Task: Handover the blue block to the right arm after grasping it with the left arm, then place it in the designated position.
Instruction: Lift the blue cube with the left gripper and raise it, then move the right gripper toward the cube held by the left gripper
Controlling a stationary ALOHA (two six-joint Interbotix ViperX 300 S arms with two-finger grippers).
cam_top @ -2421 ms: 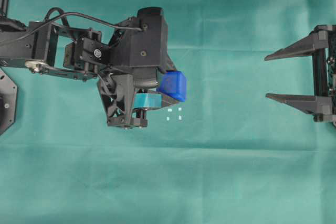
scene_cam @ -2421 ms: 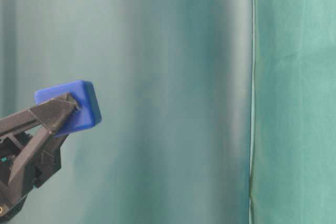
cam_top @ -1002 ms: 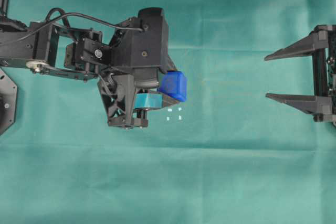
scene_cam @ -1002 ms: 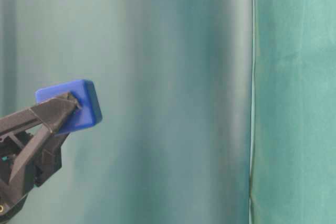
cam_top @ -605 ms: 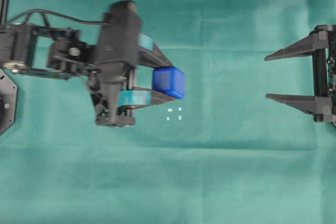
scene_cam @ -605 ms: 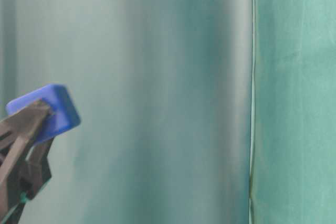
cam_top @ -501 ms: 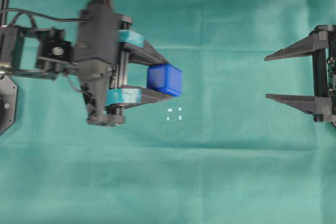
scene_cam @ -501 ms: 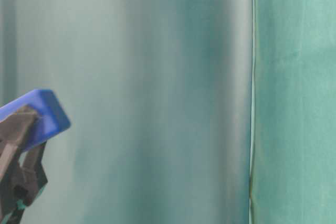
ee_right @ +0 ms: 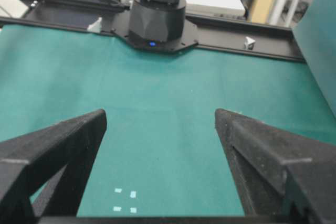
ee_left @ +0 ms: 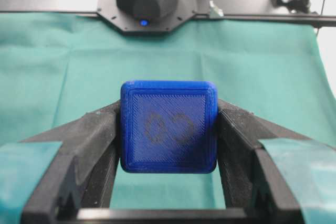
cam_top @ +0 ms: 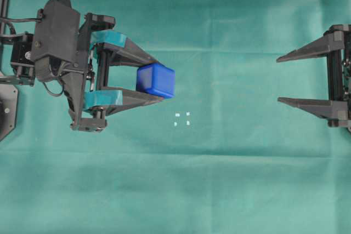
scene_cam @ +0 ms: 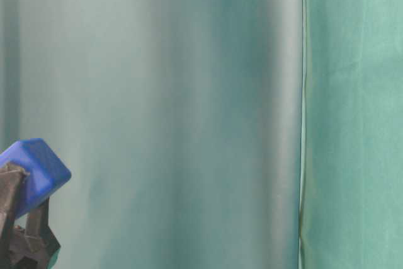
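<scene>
Green cloth [cam_top: 230, 179] covers the table. Left arm [cam_top: 55, 36]: its gripper [cam_top: 156, 82], teal-taped fingers [cam_top: 109, 39], is clamped on the blue block [cam_top: 156, 80], which sits btwn the fingertips. Right gripper [cam_top: 282, 79], all black, spread wide, nothing btwn its fingers, well apart from the block. Block: glossy bright blue, rounded edges, faint round marks on one face, no readable writing. White marks [cam_top: 182, 119] on cloth, just past left fingertips.

Blue block [cam_top: 156, 80], green cloth [cam_top: 230, 179]
</scene>
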